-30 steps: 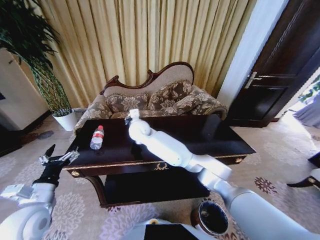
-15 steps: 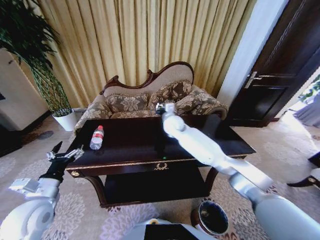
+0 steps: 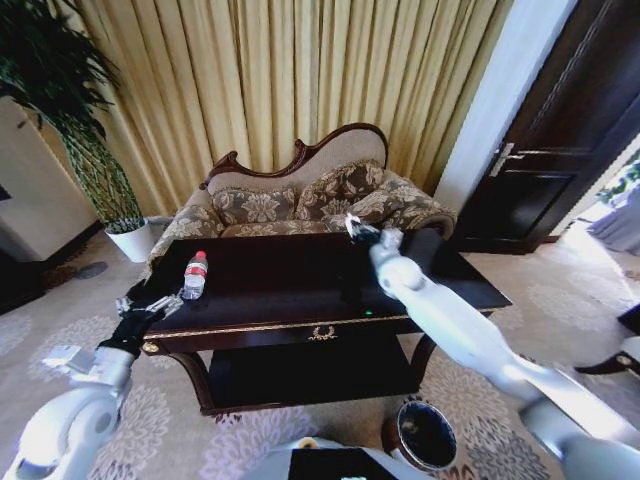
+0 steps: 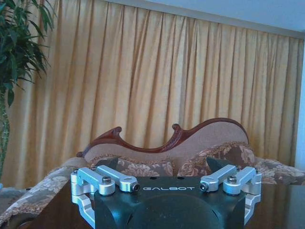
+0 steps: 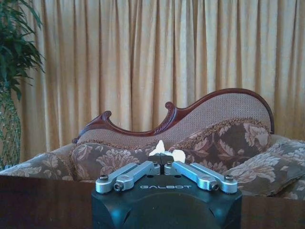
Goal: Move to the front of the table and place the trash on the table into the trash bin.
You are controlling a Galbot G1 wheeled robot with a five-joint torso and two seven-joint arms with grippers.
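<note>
Over the far right part of the table (image 3: 300, 290), my right gripper (image 3: 357, 229) is raised clear of the glossy top, its jaws clenched on a crumpled white paper wad (image 5: 166, 151) whose tips poke out between the fingertips in the right wrist view. The trash bin (image 3: 424, 436) stands on the carpet near my base, below the table's front right corner and well apart from where the wad now hangs.

To do this carry well, I judge I should keep the pinch firm, since only a small bit of paper shows past the fingers and a light wad could slip. The arm needs to swing back toward me and clear the table's front edge before dropping toward the bin's black liner, letting go only once directly above the opening.

My left gripper (image 3: 152, 308) hovers by the table's left front corner, jaws spread wide and holding nothing, near the water bottle (image 3: 194, 275) that lies on the left end of the top. That bottle remains to be binned.
</note>
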